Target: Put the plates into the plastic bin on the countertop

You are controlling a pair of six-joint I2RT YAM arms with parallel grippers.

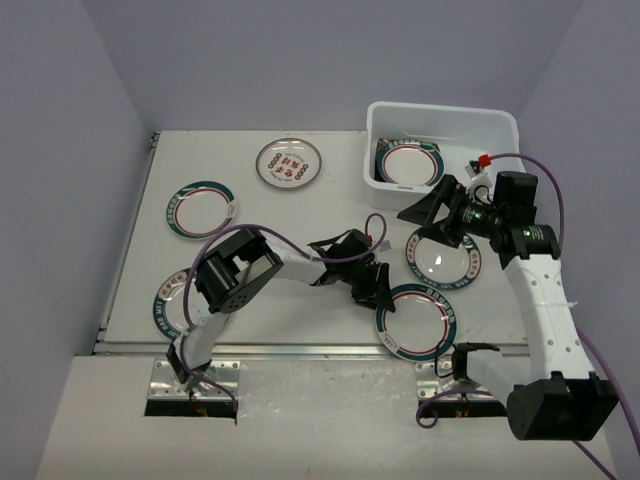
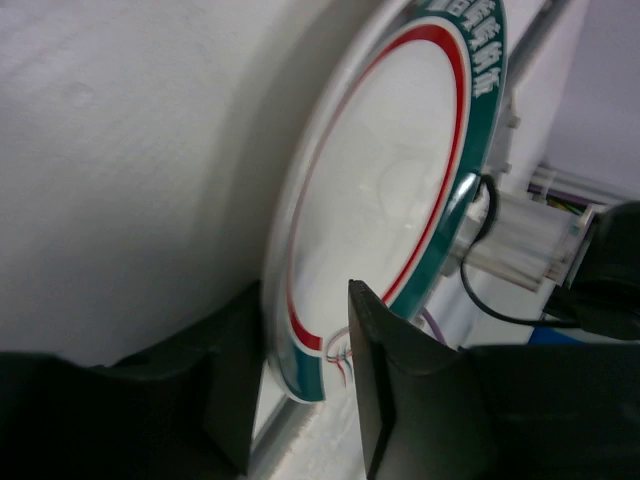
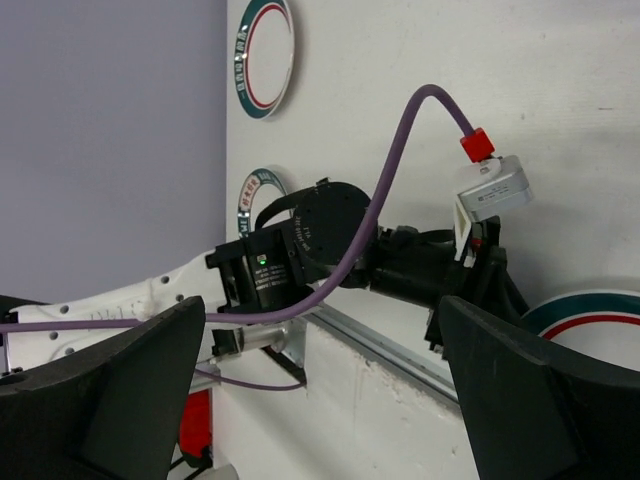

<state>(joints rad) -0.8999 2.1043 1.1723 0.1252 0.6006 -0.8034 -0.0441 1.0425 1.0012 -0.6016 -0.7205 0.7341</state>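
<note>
The plastic bin (image 1: 503, 150) stands at the far right corner of the countertop (image 1: 300, 225), with one teal-rimmed plate (image 1: 408, 165) lying inside. Five plates lie outside it: a red-patterned plate (image 1: 289, 163) to the bin's left, a far-left plate (image 1: 201, 208), a near-left plate (image 1: 168, 300) partly covered by the left arm (image 1: 235, 275), a middle plate (image 1: 452, 262) just in front of the bin, and a near plate (image 1: 420, 325) by the metal rail (image 1: 300, 349). The right gripper (image 1: 437, 212) hangs over the middle plate and hides its far edge; its fingers stand wide apart with nothing between them. The left gripper (image 1: 378, 290) is at the near plate's left rim. Only the left wrist view shows that rim passing between the fingers (image 2: 395, 400), one above and one below. Whether they actually press on it cannot be told. The overhead view hides that contact beneath the wrist. The right wrist view alone shows the left arm side-on, with a purple cable (image 3: 400, 150) arching over it.
</note>
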